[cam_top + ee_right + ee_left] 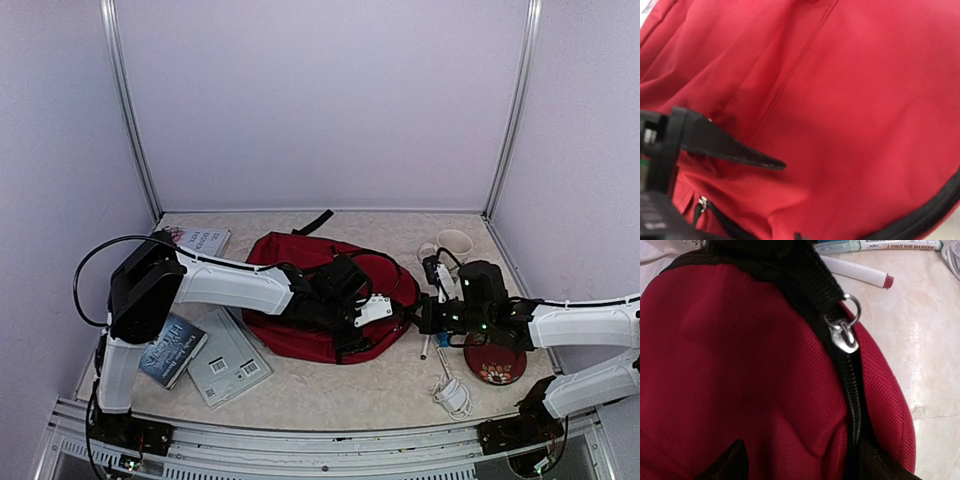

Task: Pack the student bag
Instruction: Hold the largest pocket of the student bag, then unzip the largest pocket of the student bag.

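Student bag: the student bag [290, 338] lies flat at the middle of the table, its long axis running left to right, with both arms reaching in over its right half.
Left gripper: the left gripper [805, 467] is spread wide and grasps nothing; only red fabric sits between its two black fingertips.
Right gripper: the right gripper [425, 318] is at the bag's right edge. Its wrist view shows one finger [740, 148] lying against the cloth, so I cannot tell whether it is spread or closed.
Key relation: the metal zipper slider [844, 336] sits ahead of the left gripper, toward its right fingertip.
Zipper axis: the black zipper track [854, 400] runs from that fingertip straight away to the slider.
Beyond the slider: a red-capped marker [855, 273] lies on the table.
Nearer arm: judging by its wrist view, the left.
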Action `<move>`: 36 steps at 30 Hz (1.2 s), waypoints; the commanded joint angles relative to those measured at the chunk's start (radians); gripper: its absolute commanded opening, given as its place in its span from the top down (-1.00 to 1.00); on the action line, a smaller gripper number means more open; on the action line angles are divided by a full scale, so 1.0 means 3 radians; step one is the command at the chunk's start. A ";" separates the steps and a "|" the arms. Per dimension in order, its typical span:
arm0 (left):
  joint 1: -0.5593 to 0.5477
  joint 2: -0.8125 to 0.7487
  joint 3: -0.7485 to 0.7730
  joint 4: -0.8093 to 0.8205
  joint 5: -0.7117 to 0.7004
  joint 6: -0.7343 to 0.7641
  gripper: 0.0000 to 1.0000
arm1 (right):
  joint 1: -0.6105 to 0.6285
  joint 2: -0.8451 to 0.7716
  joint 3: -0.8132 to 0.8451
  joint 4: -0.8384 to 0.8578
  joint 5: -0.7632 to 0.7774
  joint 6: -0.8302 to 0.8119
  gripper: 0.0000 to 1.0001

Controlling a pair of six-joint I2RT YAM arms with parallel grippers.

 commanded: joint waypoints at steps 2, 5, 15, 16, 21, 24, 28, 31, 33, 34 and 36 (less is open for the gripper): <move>0.0061 0.0080 -0.0130 0.0149 -0.0334 -0.0024 -0.27 | -0.0083 -0.0031 -0.0031 0.0226 -0.0043 0.0057 1.00; 0.0055 -0.0005 -0.0311 0.0299 -0.0302 -0.0042 0.24 | -0.0124 -0.0039 -0.0032 0.0218 -0.0005 0.0020 1.00; 0.0093 -0.0536 -0.0886 0.0723 -0.0189 -0.0233 1.00 | -0.0610 -0.0155 0.0162 -0.0035 -0.0034 -0.0443 1.00; 0.0082 -0.0666 -0.0978 0.0781 -0.0147 -0.0204 1.00 | -0.0675 -0.0163 0.0199 -0.0064 -0.0029 -0.0510 1.00; 0.0033 -0.1255 -0.1486 0.0986 0.0088 0.0051 1.00 | -0.0823 -0.0148 0.0529 -0.0289 -0.0105 -0.0828 1.00; 0.0038 -0.1439 -0.1653 0.0876 0.0076 0.0101 1.00 | -0.0860 -0.0103 0.0713 -0.0453 -0.0121 -0.1015 1.00; 0.0086 -0.1656 -0.1935 0.1027 0.0393 0.0146 1.00 | -0.0885 -0.0009 0.0755 -0.0424 -0.0243 -0.1249 1.00; 0.0113 -0.1741 -0.2008 0.0966 0.0518 0.0127 1.00 | -0.0888 0.0026 0.0766 -0.0432 -0.0305 -0.1419 1.00; 0.0168 -0.1770 -0.2066 0.0932 0.0549 0.0043 1.00 | -0.0887 -0.0024 0.0694 -0.0297 -0.0487 -0.1546 1.00; 0.0189 -0.1778 -0.2105 0.0938 0.0509 -0.0022 1.00 | -0.0886 -0.0061 0.0647 -0.0226 -0.0592 -0.1581 1.00; 0.0212 -0.1756 -0.2139 0.0929 0.0248 -0.0219 0.97 | -0.0876 -0.0120 0.0527 -0.0049 -0.0789 -0.1554 1.00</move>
